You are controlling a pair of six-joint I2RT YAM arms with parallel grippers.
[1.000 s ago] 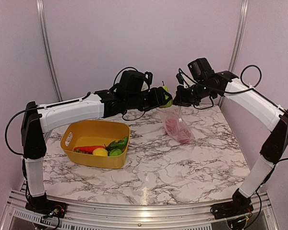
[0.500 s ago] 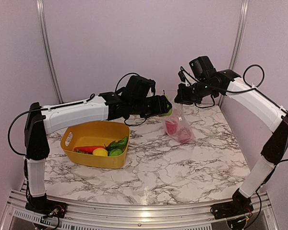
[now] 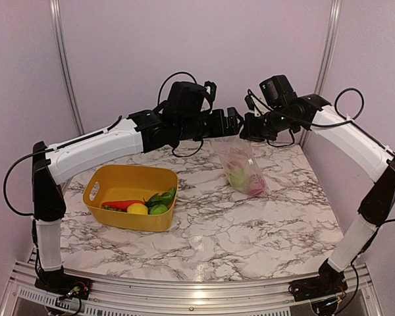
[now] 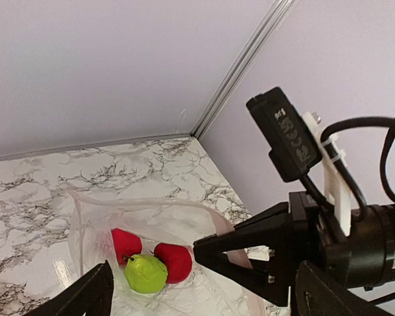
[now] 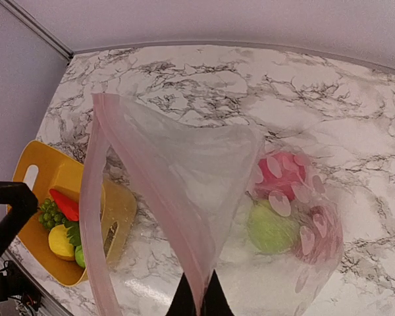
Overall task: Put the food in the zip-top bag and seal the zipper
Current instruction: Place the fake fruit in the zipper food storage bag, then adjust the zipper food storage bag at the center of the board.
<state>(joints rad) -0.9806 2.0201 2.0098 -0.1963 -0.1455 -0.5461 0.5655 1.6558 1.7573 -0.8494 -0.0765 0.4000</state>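
The clear zip-top bag [image 3: 245, 170] hangs from my right gripper [image 3: 248, 130], which is shut on its rim beside the pinkish zipper [image 5: 159, 191]. The mouth gapes open. Inside lie a green pear [image 4: 145, 274] and two red round pieces [image 4: 174, 261]. My left gripper [image 3: 231, 121] hovers just above the bag's mouth, open and holding nothing. More food sits in the yellow basket: an orange-red carrot [image 3: 121, 205], a yellow lemon [image 3: 137, 209] and green leafy pieces [image 3: 162, 197]. In the right wrist view the pear [image 5: 271, 228] shows through the bag's wall.
The yellow basket [image 3: 128, 178] stands on the marble table [image 3: 210, 237] to the left of the bag. Purple walls and metal corner posts [image 3: 326, 59] close in the back and sides. Cables loop above both wrists.
My left gripper has opened and the green pear it carried now lies inside the bag. The left wrist has risen a little. The right gripper keeps its hold on the bag.
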